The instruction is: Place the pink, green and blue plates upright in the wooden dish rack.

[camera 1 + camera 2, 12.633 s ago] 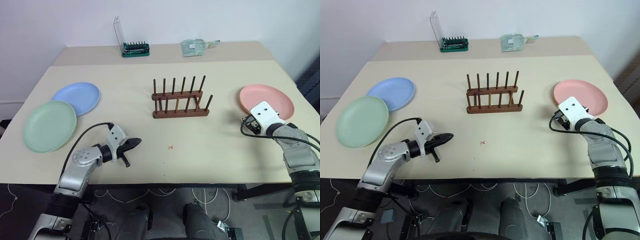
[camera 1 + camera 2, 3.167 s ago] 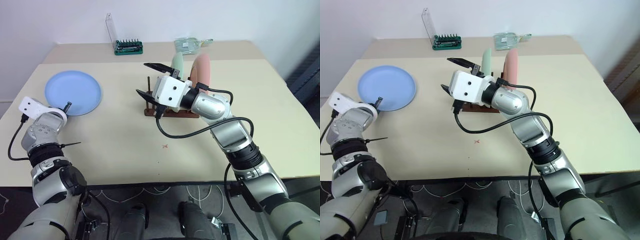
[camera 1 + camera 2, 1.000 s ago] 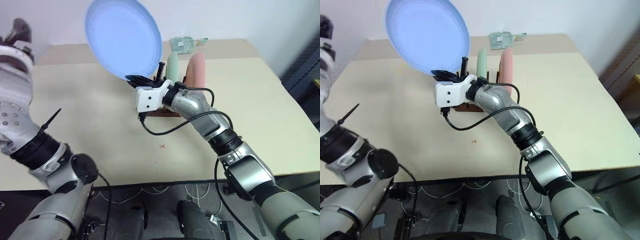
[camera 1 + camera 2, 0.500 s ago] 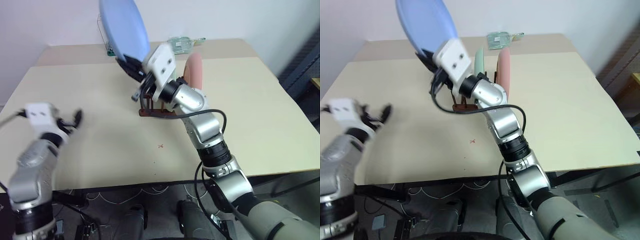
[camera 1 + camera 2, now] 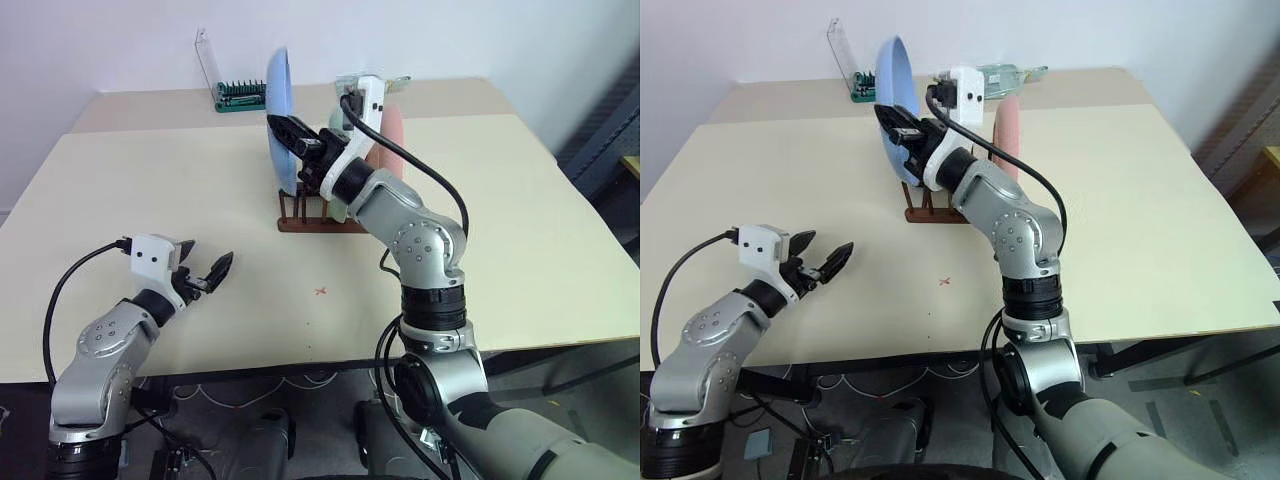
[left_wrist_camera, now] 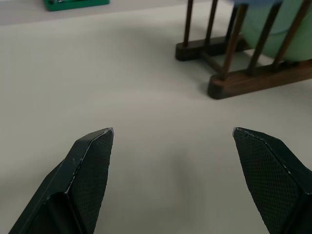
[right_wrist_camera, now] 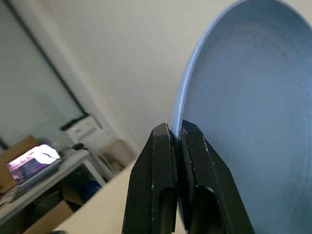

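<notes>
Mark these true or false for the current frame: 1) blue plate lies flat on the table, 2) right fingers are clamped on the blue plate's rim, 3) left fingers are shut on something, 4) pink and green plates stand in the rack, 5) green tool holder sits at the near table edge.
1) False. The blue plate is held on edge over the wooden dish rack.
2) True. The right gripper pinches the plate's rim.
3) False. The left gripper is open and empty, above the table.
4) True. The pink plate and green plate stand upright between the pegs.
5) False. The green tool holder sits at the far edge, by the wall.
</notes>
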